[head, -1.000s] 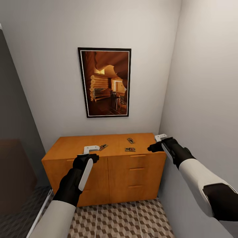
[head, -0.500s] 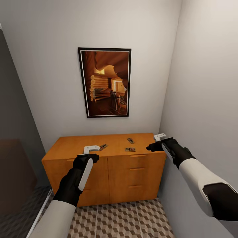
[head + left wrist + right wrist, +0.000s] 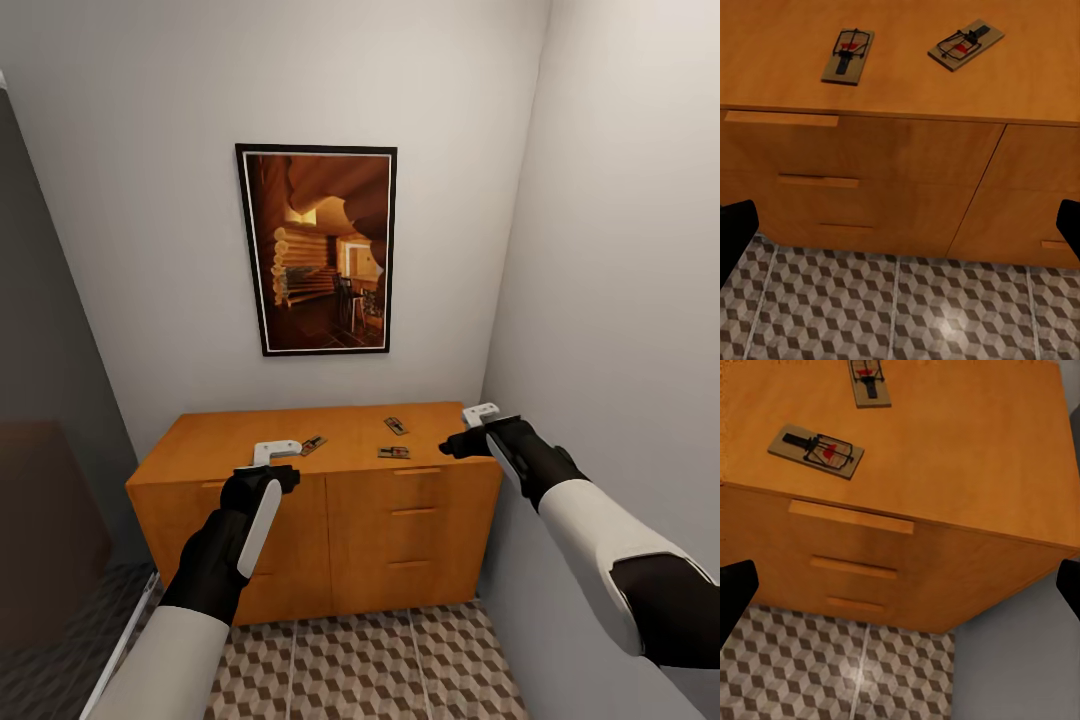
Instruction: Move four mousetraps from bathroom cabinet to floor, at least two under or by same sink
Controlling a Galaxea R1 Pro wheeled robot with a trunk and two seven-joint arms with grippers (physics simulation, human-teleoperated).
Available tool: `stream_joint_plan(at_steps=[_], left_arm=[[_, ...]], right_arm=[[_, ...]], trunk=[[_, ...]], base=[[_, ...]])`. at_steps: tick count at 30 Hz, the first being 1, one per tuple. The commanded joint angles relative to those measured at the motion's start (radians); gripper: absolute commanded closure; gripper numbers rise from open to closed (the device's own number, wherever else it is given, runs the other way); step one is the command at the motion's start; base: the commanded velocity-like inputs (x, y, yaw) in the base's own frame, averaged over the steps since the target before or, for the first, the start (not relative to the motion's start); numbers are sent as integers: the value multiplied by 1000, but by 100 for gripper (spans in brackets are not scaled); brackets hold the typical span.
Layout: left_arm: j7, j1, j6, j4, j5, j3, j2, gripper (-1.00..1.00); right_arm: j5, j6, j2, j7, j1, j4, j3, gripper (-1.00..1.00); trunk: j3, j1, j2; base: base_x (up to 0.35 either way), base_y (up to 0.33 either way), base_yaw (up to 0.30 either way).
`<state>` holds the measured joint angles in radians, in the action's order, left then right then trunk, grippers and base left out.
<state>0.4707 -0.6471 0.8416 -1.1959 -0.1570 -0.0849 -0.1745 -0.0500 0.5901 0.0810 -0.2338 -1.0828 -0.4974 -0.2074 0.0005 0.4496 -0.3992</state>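
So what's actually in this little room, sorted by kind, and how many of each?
Mousetraps: 3 on the cabinet top
Cabinet: 1
Framed picture: 1
Robot grippers: 2, left gripper, right gripper
Total: 7

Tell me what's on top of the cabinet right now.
Three mousetraps lie on the cabinet top: one beside the left gripper, two toward the right gripper. The left gripper covers part of the top; a fourth isn't visible.
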Motion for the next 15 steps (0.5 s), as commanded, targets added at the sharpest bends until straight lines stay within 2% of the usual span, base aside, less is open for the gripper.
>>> stream_joint_plan(at_steps=[1, 15], left_arm=[[9, 0, 2, -1, -10, -1, 0, -100], [9, -1, 2, -1, -10, -1, 0, -100]], right_arm=[[-5, 3, 1, -5, 0, -2, -4, -100], [-1, -27, 0, -5, 0, -1, -4, -100]], trunk=[[-1, 0, -1], [-1, 0, -1]], base=[[0, 0, 0], [0, 0, 0]])
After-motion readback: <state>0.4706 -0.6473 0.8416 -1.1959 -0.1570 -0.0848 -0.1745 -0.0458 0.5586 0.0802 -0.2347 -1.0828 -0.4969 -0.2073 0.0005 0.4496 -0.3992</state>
